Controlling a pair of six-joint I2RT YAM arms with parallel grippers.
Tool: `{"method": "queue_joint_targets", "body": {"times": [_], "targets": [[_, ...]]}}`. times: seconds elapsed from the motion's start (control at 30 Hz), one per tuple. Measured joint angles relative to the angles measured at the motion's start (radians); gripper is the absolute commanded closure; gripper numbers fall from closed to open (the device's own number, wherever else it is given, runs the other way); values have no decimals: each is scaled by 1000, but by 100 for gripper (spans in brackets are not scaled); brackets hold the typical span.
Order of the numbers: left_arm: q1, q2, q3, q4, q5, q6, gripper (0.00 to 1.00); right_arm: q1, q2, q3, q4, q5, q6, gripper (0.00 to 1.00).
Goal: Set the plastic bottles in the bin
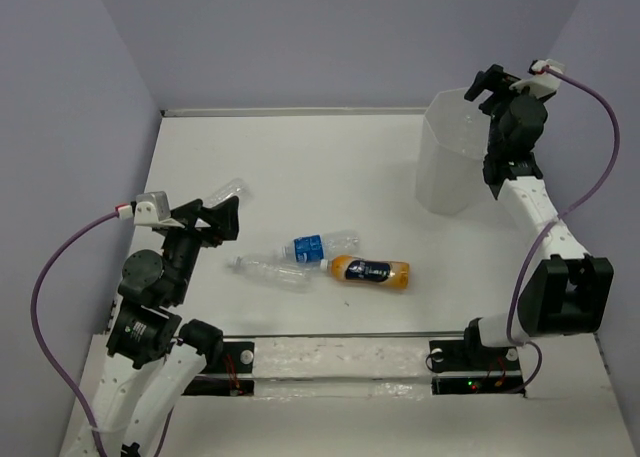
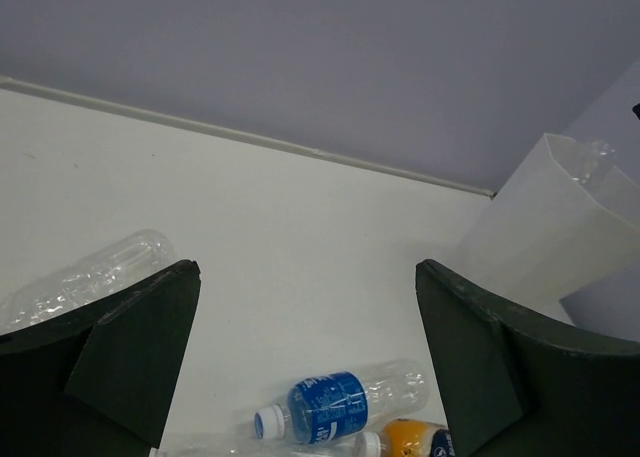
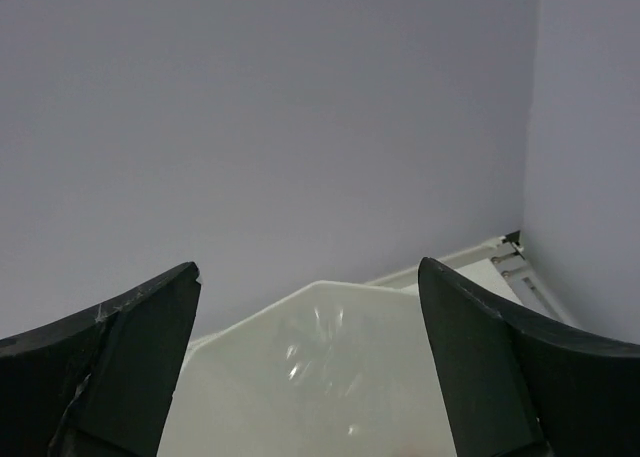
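— Any writing you can make out?
— None. The blue-labelled bottle (image 2: 325, 407) carries pale print, too blurred to read.
— And the orange bottle (image 1: 370, 271)?
— Dark label, light marks, far too small.

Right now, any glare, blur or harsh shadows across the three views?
Top external: soft even light, faint shadows; the clear bottle at centre nearly washes out against the white table. Left wrist: sharp, no glare; dark fingers block the bottom corners. Right wrist: small bright glints inside the bin, otherwise flat light.
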Motion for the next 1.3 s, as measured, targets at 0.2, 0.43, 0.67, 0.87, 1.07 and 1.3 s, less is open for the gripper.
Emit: {"method": "queue_joint_targets", "body": {"times": [0.2,0.43,0.67,0.87,1.07,1.3], "targets": [[0,9,0,8,5,1,1,46,-67,63,-126,-231,42,13],[8,56,0,15,14,1,1,395,-230,-77,-237,-431,28,15],[10,77,0,19,27,1,1,798,-148,-373,-480,-349,-6,2],[24,79,0,24,34,1,1,887,-143,-409,-604,-258,9,0],[32,79,0,24,35,1,1,887,-140,-409,-649,-205,35,0],[32,72,0,24,38,1,1,890,-72,-408,-705,-206,60,0]]}}
